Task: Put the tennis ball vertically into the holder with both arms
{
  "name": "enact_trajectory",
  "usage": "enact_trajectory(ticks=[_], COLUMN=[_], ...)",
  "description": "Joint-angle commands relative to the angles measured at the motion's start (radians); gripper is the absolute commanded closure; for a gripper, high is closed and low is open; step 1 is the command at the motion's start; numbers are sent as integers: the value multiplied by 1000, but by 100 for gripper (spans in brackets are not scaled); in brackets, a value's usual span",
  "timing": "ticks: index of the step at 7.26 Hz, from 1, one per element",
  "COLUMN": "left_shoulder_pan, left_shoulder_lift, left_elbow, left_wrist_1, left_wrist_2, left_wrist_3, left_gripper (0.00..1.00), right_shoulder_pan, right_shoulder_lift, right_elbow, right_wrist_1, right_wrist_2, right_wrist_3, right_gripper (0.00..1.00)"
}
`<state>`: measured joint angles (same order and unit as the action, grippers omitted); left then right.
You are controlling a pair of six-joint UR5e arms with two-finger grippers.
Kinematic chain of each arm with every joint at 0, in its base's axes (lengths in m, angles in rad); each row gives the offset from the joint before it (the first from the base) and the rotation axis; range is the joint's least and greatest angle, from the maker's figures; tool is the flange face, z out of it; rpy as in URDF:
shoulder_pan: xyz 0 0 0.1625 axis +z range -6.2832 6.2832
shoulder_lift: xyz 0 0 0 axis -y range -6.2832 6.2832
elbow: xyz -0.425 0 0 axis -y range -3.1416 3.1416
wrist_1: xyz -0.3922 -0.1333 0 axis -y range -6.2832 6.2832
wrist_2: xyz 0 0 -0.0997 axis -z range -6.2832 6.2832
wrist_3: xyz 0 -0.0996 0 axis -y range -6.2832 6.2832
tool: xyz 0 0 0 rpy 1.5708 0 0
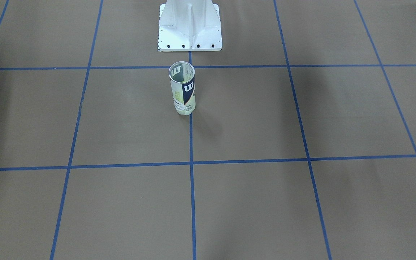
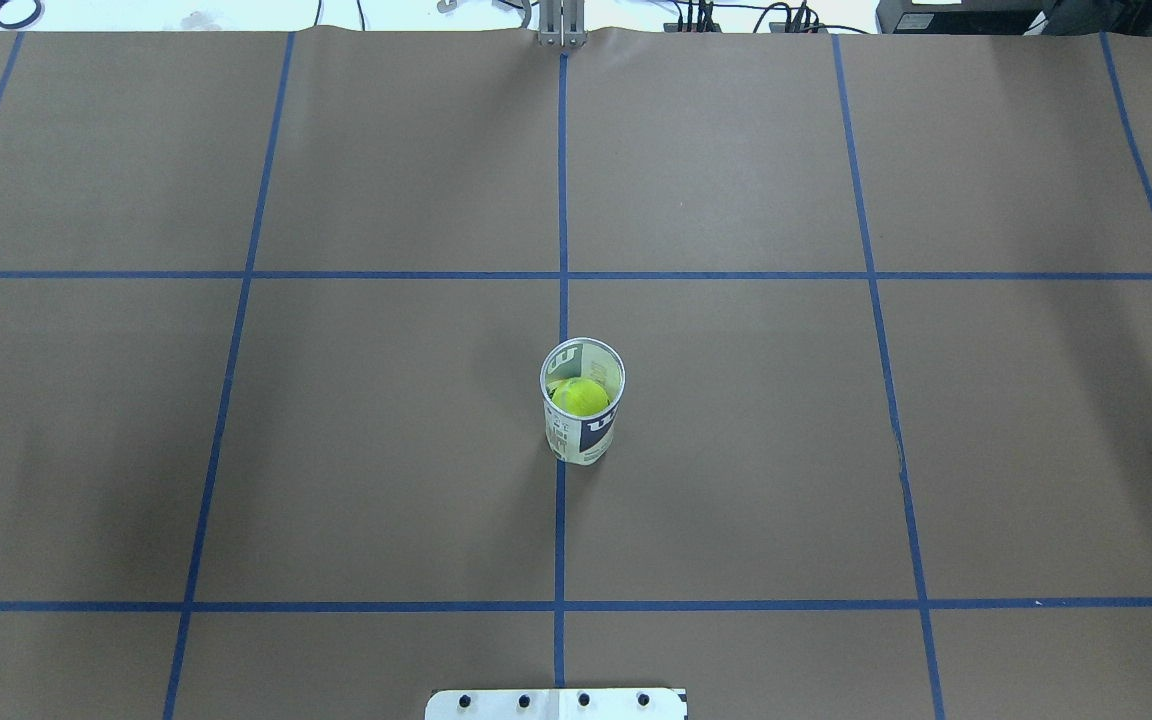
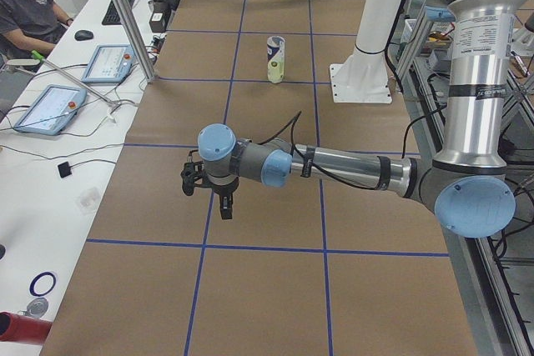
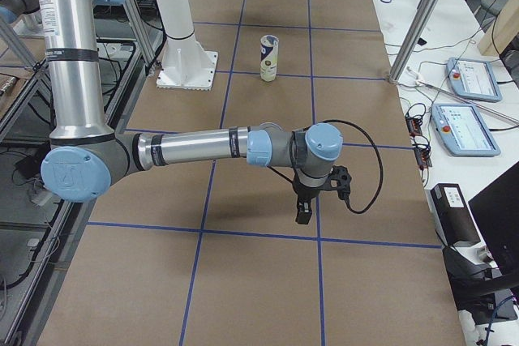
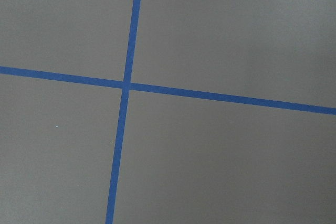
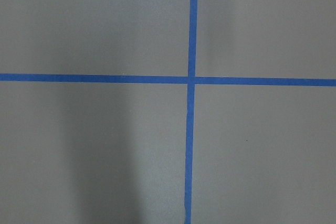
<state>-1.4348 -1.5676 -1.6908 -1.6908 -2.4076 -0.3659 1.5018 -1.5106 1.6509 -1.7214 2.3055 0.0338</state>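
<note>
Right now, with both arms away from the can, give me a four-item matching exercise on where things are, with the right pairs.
Things:
1. holder
2. tennis ball
3. white pedestal base
4. left gripper

Places:
A. over the table, apart from the holder
B. inside the holder
C. upright on the centre blue tape line, top open
D. at the table edge on the robot's side

Pairs: 1-C, 2-B, 3-D, 4-A
</note>
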Motion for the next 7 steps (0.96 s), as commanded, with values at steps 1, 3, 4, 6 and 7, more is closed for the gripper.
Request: enact_trajectory(ticks=[1, 3, 4, 6, 7], left_shoulder_pan=[4, 5, 19, -9, -21], left_shoulder_lift=[15, 9, 11, 0, -5], left_elbow=[3, 11, 11, 16, 7], left_wrist_1=[0, 0, 0, 122, 160], left_wrist_2=[10, 13, 37, 54, 54], left_wrist_3=[75, 97, 123, 230, 273], left_gripper=[0, 0, 0, 0, 0], right_shoulder_pan=[0, 0, 0, 0, 0], right_shoulder_lift=[1, 1, 1, 1, 3], right_elbow=[-2, -2, 0, 0, 3], right_wrist_1=[0, 0, 0, -1, 0], right_wrist_2=[0, 2, 2, 2, 3], right_wrist_3=[-2, -3, -2, -2, -2], right_gripper=[1, 1, 1, 1, 1])
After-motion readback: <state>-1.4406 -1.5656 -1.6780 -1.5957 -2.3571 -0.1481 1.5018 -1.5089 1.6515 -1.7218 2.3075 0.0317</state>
